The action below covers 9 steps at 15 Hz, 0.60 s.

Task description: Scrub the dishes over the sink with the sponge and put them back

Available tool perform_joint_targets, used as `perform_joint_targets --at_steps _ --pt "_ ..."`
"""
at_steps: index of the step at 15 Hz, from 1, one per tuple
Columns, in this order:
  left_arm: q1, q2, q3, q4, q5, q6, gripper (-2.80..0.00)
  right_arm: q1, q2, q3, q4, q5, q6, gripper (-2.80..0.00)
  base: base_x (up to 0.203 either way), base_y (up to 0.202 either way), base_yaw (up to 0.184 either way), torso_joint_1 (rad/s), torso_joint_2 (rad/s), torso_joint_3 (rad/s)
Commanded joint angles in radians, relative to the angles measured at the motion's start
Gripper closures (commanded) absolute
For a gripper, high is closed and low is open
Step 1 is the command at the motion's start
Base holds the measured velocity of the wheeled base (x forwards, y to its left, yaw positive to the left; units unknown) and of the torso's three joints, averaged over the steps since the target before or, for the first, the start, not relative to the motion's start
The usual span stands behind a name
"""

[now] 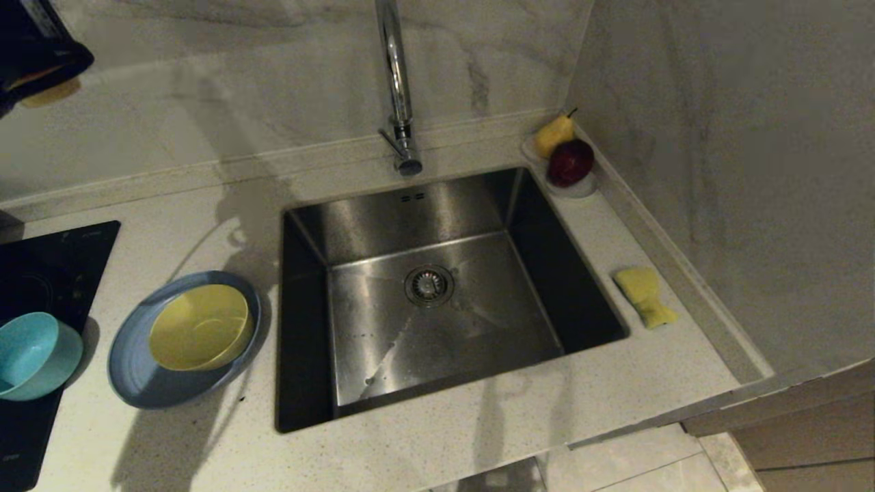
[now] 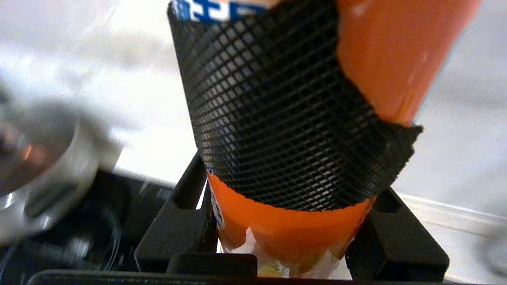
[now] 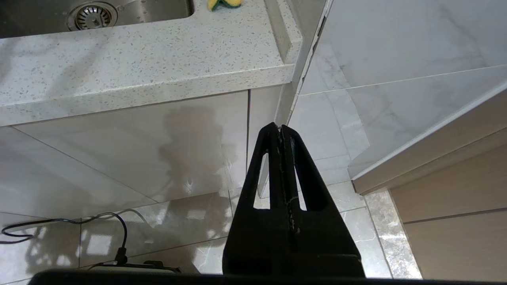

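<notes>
Nearest the robot, the right gripper [image 3: 282,128] hung low in front of the cabinet with its fingers pressed together. On the counter above, the yellow bowl [image 1: 198,326] sat inside the blue plate [image 1: 137,383] just left of the sink [image 1: 437,321], the teal bowl [image 1: 31,355] rested on the black hob [image 1: 41,266], and the sponge [image 1: 646,295] lay right of the basin. Farther off at the left, the left gripper [image 2: 289,237] had its fingers clamped on an orange bottle [image 2: 285,118] in a black mesh sleeve. The step seemingly called for a firm grip and a steady, upright carry well clear of the tap [image 1: 396,82].
</notes>
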Motion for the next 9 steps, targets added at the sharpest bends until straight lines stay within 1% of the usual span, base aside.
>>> perform_joint_targets --at_steps 1,2,5,7,9 --pt "0.088 0.101 0.041 -0.057 0.005 -0.041 0.0 0.0 -0.002 0.0 0.0 0.001 -0.001 0.0 0.0 0.0 0.0 0.0 0.0 0.0" --pt "0.109 0.14 0.053 -0.126 0.007 -0.045 0.0 0.0 -0.002 0.0 0.0 0.001 -0.001 0.0 0.0 0.0 0.0 0.0 0.0 0.0" --pt "0.146 0.255 0.104 -0.327 0.018 -0.021 0.0 0.0 -0.002 0.0 0.0 0.001 -0.001 0.0 0.0 0.0 0.0 0.0 0.0 0.0" --pt "0.161 0.337 0.118 -0.416 0.027 -0.017 0.0 0.0 -0.002 0.0 0.0 0.001 -0.001 0.0 0.0 0.0 0.0 0.0 0.0 0.0" --pt "0.166 0.415 0.118 -0.49 0.067 -0.008 0.0 0.0 -0.002 0.0 0.0 0.001 -0.001 0.0 0.0 0.0 0.0 0.0 0.0 0.0"
